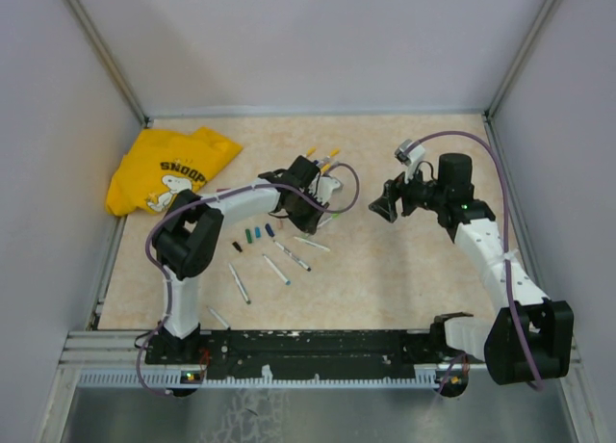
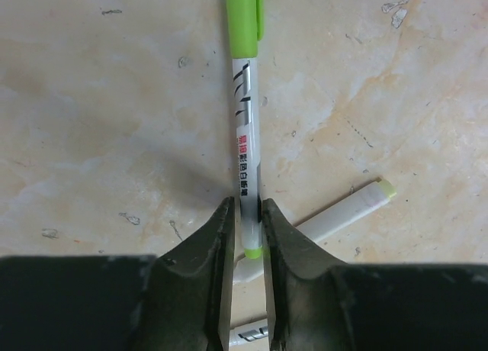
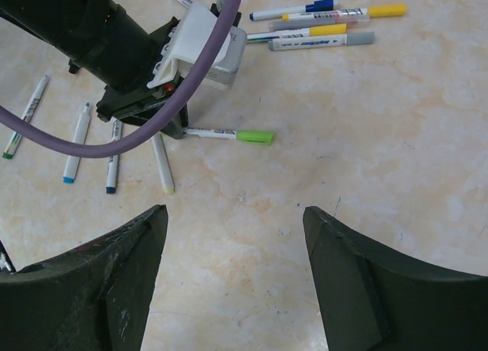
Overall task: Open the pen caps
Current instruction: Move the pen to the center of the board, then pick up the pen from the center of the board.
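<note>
On a beige marbled tabletop [image 1: 385,279], the left gripper [image 2: 245,210] is slightly open around the white barrel of a pen [image 2: 244,122] — its lime-green cap [image 2: 244,8] still on — while the right gripper [image 3: 234,211] hovers well apart, fingers spread wide, holding nothing.

Lime-green pen cap [image 2: 244,8] (still on its pen [image 2: 245,130]) lies flat.

A: Where's the shirt [image 1: 171,170]?
B: Far left on the table [image 1: 404,279]. The pen caps [image 1: 252,237] lie left of centre, uncapped pens [image 1: 276,269] just before them (nearer the bases). Capped pens [image 1: 322,156] lie behind the left gripper [image 1: 320,212], a pen [image 2: 245,137] between its jaws.
</note>
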`<state>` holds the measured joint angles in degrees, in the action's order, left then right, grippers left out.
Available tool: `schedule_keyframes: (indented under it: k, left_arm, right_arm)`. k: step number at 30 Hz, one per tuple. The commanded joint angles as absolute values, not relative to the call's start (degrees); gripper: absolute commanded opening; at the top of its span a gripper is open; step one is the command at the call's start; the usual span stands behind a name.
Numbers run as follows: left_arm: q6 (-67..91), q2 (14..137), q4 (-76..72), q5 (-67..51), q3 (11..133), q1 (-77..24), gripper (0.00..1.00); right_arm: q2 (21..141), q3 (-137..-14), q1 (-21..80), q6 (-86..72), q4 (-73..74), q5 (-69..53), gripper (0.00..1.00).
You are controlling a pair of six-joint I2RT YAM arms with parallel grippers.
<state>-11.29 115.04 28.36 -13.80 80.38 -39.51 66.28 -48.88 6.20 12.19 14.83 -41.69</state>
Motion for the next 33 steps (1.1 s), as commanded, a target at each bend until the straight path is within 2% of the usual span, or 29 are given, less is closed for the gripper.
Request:
schedule_keyframes:
  k: [1,3,10,25,33]
  left_arm:
    - [-10.9,114.3,27.4,-13.3,80.3,-39.8,0.30]
    - [-11.0,115.5,28.0,-12.7,81.4,-39.8,0.33]
    - [-11.3,119.3,29.0,-12.5,85.3,-39.8,0.37]
    - [-12.1,124.7,31.5,-13.6,90.6,-40.1,0.37]
    - [-10.5,126.7,32.2,-8.5,90.7,-41.6,0.37]
  right_arm:
    - [65.7,-51.3,5.8,11.8,13.2,-42.3,0.72]
    - [65.7,-51.3,5.8,11.8,13.2,-42.3,0.72]
    - [65.6,-51.3,5.8,11.9,13.2,-42.4,0.72]
    - [65.6,-51.3,5.8,11.9,13.2,-42.5,0.72]
    - [65.9,-51.3,5.8,11.8,13.1,-42.6,0.72]
